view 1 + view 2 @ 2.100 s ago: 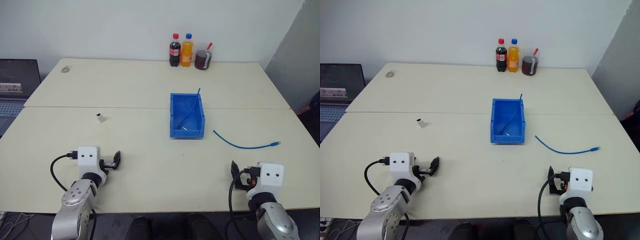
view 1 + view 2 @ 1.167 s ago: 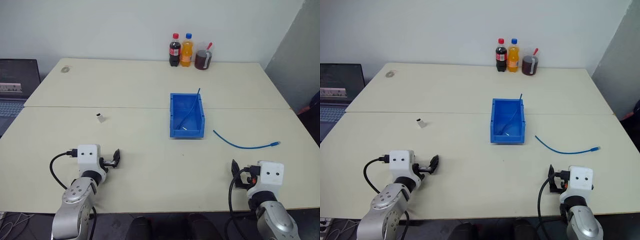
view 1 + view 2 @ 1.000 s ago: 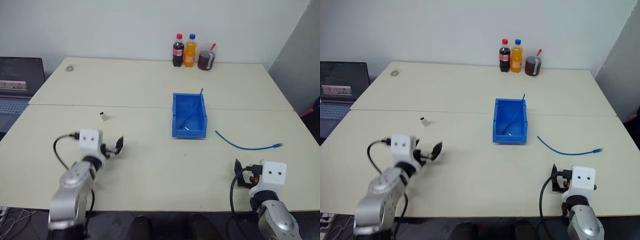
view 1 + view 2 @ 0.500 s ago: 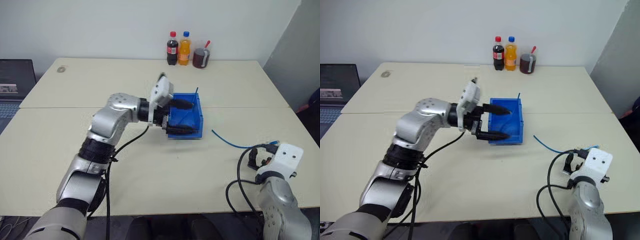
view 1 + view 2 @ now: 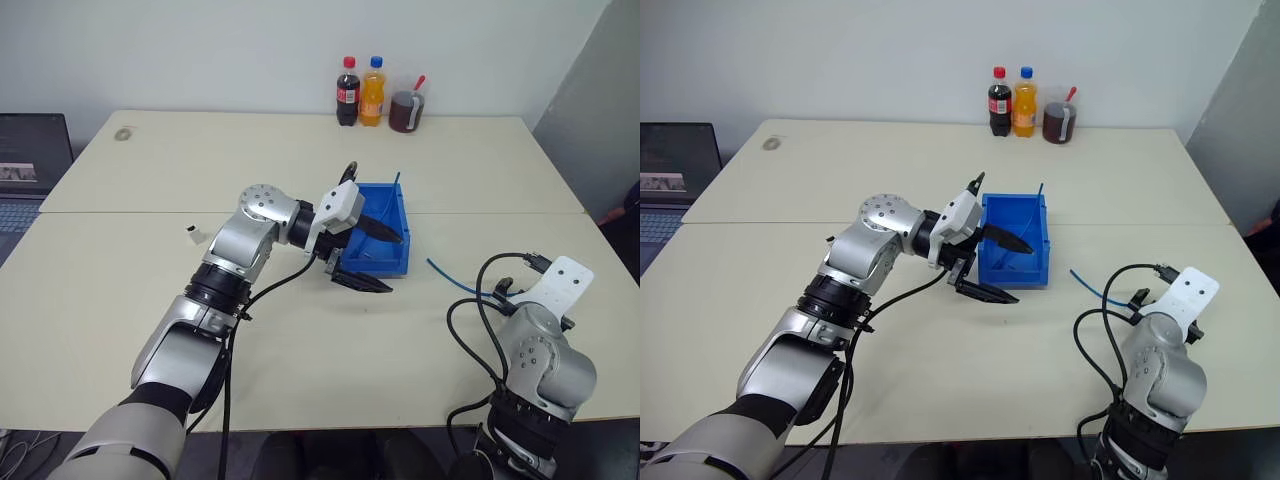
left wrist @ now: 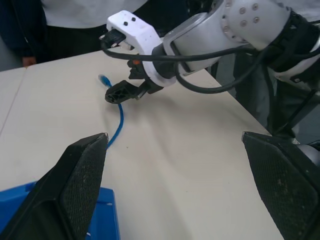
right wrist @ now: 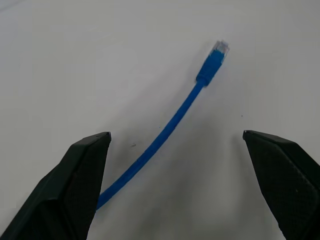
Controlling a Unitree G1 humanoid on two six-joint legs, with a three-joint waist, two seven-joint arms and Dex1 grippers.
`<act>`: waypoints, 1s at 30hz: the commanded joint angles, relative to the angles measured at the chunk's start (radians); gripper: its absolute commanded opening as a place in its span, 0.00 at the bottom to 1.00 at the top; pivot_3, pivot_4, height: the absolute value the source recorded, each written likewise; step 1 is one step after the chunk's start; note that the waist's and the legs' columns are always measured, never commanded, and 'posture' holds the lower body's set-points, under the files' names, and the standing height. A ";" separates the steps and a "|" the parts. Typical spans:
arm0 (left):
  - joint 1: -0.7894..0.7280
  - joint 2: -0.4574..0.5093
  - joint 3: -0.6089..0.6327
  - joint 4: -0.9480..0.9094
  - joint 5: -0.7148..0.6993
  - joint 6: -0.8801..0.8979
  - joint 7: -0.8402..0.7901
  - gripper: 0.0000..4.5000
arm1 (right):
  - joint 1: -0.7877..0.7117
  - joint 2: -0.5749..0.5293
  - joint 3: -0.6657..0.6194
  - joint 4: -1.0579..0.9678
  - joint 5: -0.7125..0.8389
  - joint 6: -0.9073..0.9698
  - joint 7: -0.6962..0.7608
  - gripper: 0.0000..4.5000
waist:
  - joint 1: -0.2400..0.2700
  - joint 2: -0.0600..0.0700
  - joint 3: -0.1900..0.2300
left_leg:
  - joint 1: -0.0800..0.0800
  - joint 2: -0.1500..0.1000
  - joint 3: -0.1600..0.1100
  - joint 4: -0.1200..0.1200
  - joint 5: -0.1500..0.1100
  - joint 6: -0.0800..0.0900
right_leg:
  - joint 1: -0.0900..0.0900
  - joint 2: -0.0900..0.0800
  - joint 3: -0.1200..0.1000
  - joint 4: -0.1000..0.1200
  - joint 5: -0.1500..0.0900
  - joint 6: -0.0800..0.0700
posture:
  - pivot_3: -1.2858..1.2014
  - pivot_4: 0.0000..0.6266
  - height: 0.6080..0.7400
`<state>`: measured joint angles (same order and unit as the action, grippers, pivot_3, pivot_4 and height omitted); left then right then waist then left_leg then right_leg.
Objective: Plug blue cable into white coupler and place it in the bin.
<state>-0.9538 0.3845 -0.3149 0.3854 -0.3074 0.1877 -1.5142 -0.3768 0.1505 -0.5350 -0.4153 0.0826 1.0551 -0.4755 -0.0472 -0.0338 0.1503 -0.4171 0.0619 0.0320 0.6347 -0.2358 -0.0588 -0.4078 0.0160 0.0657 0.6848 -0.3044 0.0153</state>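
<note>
Blue cable [image 7: 165,132]: I see it lying curved on the table [image 5: 150,300], at about 3 o'clock from the bin, its plug end free.
Bin [image 5: 385,255]: it stands mid-table; a shorter blue cable [image 5: 1025,232] lies inside it.
White coupler [image 5: 194,235]: alone on the table, at about 9 o'clock from the bin, well apart from it.
Right gripper [image 6: 122,92]: fingers spread, empty, just above the cable's plug end.
Left gripper [image 5: 375,257]: I read it as released, holding nothing, at the near left corner of the bin.
Far edge: cola bottle [image 5: 347,92], orange bottle [image 5: 373,92] and dark cup [image 5: 405,112], at 12 o'clock.
</note>
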 commanded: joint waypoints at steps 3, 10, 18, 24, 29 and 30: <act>0.004 0.008 0.029 -0.045 -0.005 0.007 0.005 1.00 | -0.047 0.047 -0.036 0.074 0.030 -0.070 -0.047 1.00 | -0.001 0.000 0.000 | 0.000 0.000 0.000 0.000 0.000 0.000 | 0.000 0.000 -0.001 0.002 0.000 0.000 | 0.52 0.24 1.00; 0.010 0.008 0.031 -0.050 0.005 0.007 0.027 1.00 | -0.061 0.056 -0.046 0.150 0.086 -0.135 -0.074 0.77 | -0.004 0.000 0.000 | 0.000 0.000 0.000 0.007 0.000 0.000 | 0.001 0.000 -0.001 0.007 0.000 0.000 | 0.52 0.24 1.00; 0.000 0.009 0.036 -0.045 0.004 0.010 0.038 1.00 | -0.044 0.048 -0.024 0.159 0.089 -0.145 -0.096 0.36 | -0.013 0.000 0.000 | 0.002 0.001 -0.002 0.010 0.000 0.000 | 0.001 0.001 -0.001 0.014 0.000 0.000 | 0.52 0.24 1.00; -0.003 0.006 0.033 -0.050 -0.001 0.017 0.040 1.00 | -0.026 0.031 -0.005 0.163 0.077 -0.147 -0.092 0.01 | -0.010 0.000 0.000 | 0.001 0.000 -0.001 0.010 0.000 0.000 | 0.001 0.001 -0.001 0.013 0.000 0.000 | 0.52 0.24 1.00; 0.003 0.006 0.034 -0.066 -0.006 0.031 0.039 1.00 | 0.003 -0.020 0.027 0.132 0.062 -0.123 -0.059 0.01 | -0.009 0.000 0.000 | 0.001 0.001 -0.001 0.010 0.000 0.000 | 0.001 0.001 -0.001 0.012 0.000 0.000 | 0.52 0.24 1.00; 0.005 0.008 0.035 -0.071 -0.007 0.032 0.039 1.00 | 0.019 -0.044 0.044 0.112 0.059 -0.101 -0.035 0.01 | -0.009 0.000 0.000 | 0.001 0.001 -0.001 0.010 0.000 0.000 | 0.001 0.001 -0.001 0.012 0.000 0.000 | 0.52 0.24 1.00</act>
<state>-0.9409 0.3900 -0.3086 0.3589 -0.3036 0.2161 -1.4743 -0.3963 0.1299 -0.5145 -0.2726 0.1404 0.9071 -0.5484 -0.0565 -0.0339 0.1502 -0.4162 0.0625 0.0302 0.6445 -0.2357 -0.0583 -0.4072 0.0174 0.0638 0.6973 -0.3046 0.0154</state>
